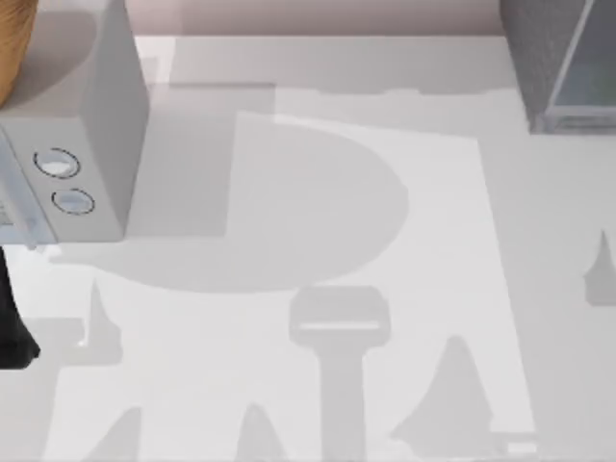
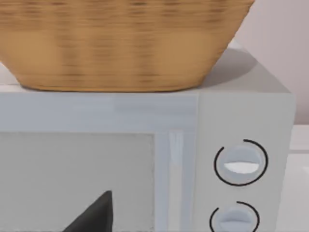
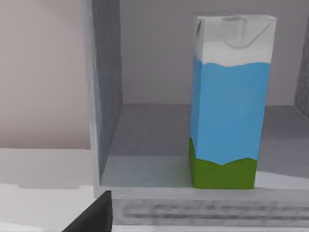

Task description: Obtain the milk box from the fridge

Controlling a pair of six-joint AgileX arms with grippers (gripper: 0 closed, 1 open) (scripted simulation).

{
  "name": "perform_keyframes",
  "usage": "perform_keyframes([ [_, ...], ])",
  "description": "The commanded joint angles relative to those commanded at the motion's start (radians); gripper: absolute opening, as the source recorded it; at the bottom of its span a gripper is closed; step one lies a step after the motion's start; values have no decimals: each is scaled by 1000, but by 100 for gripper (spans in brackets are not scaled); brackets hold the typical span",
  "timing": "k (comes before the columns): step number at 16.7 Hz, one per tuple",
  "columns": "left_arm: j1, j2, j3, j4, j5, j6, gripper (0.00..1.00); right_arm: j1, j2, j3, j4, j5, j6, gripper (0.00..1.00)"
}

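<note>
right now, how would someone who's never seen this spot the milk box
Start at the fridge, the dark grey speckled cabinet at the far right corner of the table. In the right wrist view its front is open, and the milk box stands upright on the cabinet floor near the front edge. It is a small carton with a white flat top, sky-blue sides and a green bottom band, alone in there.
</note>
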Motion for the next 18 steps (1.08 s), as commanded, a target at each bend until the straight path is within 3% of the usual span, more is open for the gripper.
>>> perform_keyframes([
  [5, 0, 0, 0, 0, 0, 0, 100, -136, 502, 33, 413, -129, 8, 100],
  [10, 0, 0, 0, 0, 0, 0, 100, -235, 826, 71, 712, -224, 10, 100],
  [18, 0, 0, 0, 0, 0, 0, 100, -263, 916, 86, 812, -253, 9, 100],
])
